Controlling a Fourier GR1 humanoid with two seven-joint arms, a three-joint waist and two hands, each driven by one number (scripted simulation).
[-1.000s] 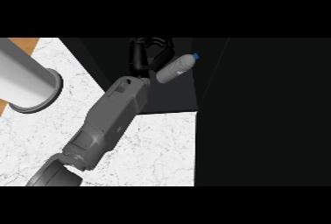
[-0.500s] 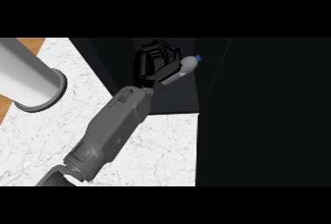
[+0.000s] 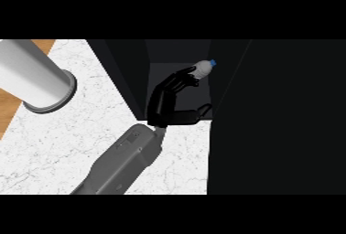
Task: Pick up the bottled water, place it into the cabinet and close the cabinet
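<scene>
left hand point(image 3: 169, 103) fingers curved, touching bottled water point(image 3: 202, 67) inside cabinet point(image 3: 270, 114) | grey cylinder point(image 3: 34, 75) left

White marble counter point(image 3: 81, 137), grey veining. Big grey cylinder point(image 3: 34, 75) stands on it at far left. Dark cabinet point(image 3: 270, 119) sits on the right side. Wood strip point(image 3: 10, 114) along the counter's left edge.

A white marbled counter point(image 3: 81, 137) with grey veins fills the lower left. Black hand point(image 3: 169, 103) on a grey forearm point(image 3: 121, 164). Pale bottled water point(image 3: 202, 68), blue cap. Dark cabinet point(image 3: 270, 114). Grey cylinder point(image 3: 30, 75) upper left.
</scene>
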